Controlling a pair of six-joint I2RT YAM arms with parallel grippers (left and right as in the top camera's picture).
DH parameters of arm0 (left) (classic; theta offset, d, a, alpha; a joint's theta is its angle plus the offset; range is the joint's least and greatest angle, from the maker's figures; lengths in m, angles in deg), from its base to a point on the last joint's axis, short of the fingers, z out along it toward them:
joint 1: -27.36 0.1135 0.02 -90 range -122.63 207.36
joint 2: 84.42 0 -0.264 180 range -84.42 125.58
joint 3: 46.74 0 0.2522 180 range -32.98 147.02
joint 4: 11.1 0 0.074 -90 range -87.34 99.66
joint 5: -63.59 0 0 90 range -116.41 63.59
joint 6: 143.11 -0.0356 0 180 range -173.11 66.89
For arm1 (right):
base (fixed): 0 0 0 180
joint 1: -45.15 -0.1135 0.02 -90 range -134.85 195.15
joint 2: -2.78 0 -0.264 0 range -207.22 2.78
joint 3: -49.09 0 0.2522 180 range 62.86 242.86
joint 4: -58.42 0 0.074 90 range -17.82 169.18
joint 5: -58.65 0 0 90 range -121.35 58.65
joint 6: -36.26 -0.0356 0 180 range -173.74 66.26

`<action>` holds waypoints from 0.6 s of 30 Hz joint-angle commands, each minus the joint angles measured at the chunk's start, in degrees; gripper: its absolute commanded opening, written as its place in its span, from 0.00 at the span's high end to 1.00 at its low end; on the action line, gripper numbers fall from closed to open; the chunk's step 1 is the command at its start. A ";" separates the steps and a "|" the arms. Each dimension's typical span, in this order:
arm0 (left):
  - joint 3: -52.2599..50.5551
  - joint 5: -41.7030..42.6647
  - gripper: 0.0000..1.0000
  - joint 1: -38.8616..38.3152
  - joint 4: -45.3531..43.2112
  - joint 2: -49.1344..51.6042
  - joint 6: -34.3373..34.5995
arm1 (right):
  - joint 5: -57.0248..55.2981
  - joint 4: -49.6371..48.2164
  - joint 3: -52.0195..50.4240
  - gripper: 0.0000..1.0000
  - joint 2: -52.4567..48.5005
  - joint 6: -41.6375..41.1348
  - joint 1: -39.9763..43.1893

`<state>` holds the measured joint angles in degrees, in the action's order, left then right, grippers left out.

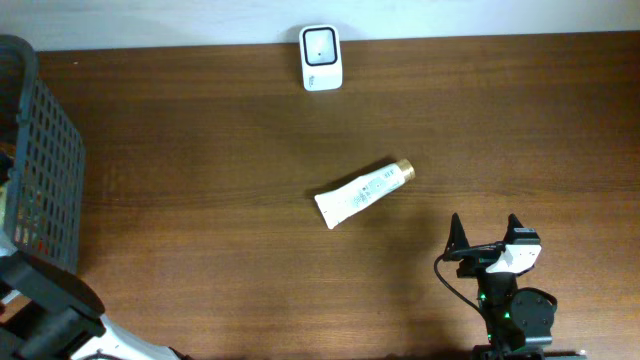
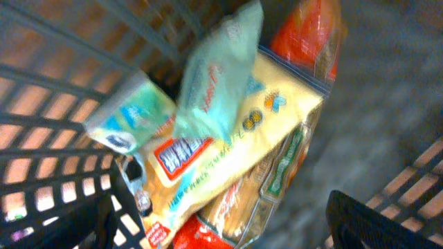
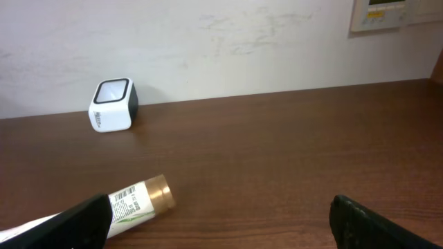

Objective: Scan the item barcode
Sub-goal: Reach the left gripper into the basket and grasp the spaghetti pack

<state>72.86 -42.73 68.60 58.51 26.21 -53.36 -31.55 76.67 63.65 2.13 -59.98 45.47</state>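
The item, a white tube with a gold cap [image 1: 362,193], lies flat mid-table, cap toward the back right. In the right wrist view the tube [image 3: 131,202] shows a printed barcode [image 3: 124,196] near its cap. The white barcode scanner [image 1: 321,58] stands at the table's far edge, also seen as the scanner [image 3: 113,105] against the wall. My right gripper [image 1: 486,228] hovers open to the tube's front right, holding nothing; the right gripper [image 3: 228,225] has bare table between its fingers. My left gripper [image 2: 221,225] is open above packets inside the basket.
A dark wire basket [image 1: 45,160] stands at the table's left edge. Inside it lie several snack packets, among them a yellow one [image 2: 228,159] and a pale green one [image 2: 214,83]. My left arm [image 1: 45,300] fills the front left corner.
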 commanded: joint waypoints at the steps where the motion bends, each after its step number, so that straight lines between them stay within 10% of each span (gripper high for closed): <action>1: -8.52 1.11 0.16 0.20 -4.37 0.04 -9.79 | -0.48 0.17 -0.48 0.01 0.33 -0.15 -0.31; 3: -13.77 1.09 0.33 0.20 -7.30 0.04 -12.50 | -0.48 0.17 -0.48 0.01 0.33 -0.15 -0.31; 10: -17.46 11.19 0.44 0.20 -9.53 4.74 -18.12 | -0.48 0.17 -0.48 0.01 0.33 -0.15 -0.31; 18: -5.11 17.64 0.33 1.49 -6.27 6.14 -8.35 | -0.48 0.17 -0.48 0.01 0.33 -0.15 -0.31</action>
<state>59.88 -28.00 70.11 49.99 32.74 -64.14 -31.55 76.67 63.65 2.13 -59.96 45.47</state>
